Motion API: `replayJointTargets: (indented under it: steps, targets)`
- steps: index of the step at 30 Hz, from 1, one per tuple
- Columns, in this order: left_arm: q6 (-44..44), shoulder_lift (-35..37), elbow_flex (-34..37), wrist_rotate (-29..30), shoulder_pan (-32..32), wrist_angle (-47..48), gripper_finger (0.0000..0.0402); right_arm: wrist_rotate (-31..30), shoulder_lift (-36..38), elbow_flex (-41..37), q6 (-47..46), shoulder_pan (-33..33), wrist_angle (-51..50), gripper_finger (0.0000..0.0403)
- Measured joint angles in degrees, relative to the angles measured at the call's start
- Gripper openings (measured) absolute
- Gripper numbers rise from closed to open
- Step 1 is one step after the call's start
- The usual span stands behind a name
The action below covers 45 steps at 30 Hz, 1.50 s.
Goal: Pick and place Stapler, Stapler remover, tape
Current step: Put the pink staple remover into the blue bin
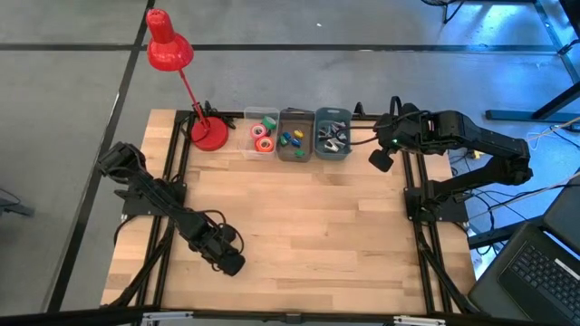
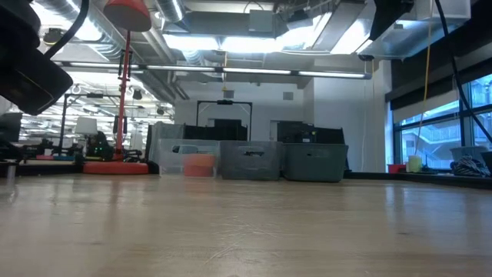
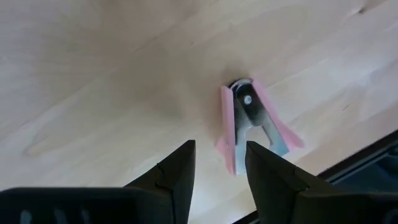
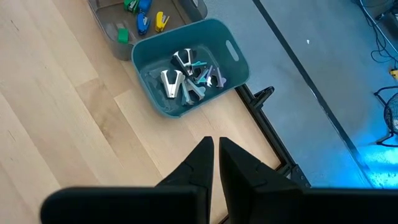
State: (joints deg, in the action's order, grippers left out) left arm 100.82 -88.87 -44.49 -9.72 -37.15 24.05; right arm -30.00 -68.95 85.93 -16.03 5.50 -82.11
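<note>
The left tool (image 3: 217, 171) hangs low over the near-left part of the counter (image 1: 317, 226), fingers partly spread and pinching nothing. Right beyond its tips lies a pink stapler remover (image 3: 252, 124) with metal claws, flat on the wood near the counter's edge. From above you can't see that remover at all, the arm covers it. The right tool (image 4: 214, 165) is pressed together and empty, hovering by the far-right corner next to the teal bin (image 4: 227, 46), which holds a tangle of removers that's hard to sort out. The tape (image 1: 264, 136) rolls sit in the clear bin (image 1: 248, 118) at the back, colours mostly blurred together. The grey middle bin (image 1: 294, 116) has tiny staplers, too small to tell more
</note>
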Motion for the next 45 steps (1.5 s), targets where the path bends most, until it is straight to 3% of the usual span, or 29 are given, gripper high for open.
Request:
replayJointTargets:
  steps: [16,30,34,45]
  targets:
    - [-1.03,-0.26,0.02,-0.83,0.00,-1.84,0.0125,0.00,0.00,0.00,-0.04,0.02,0.00,0.0029]
    - [-2.83,-0.28,0.02,-1.62,0.00,-2.13,0.0010,0.00,0.00,0.00,-0.15,0.01,0.00,0.0029]
    - [-3.64,-0.28,0.02,-2.11,0.00,-2.62,0.0003,-0.39,0.00,0.00,-0.20,0.02,0.02,0.0029]
    - [-10.95,-0.21,0.02,11.64,5.18,-15.36,0.0002,1.99,0.17,0.00,-1.76,0.00,0.05,0.0029]
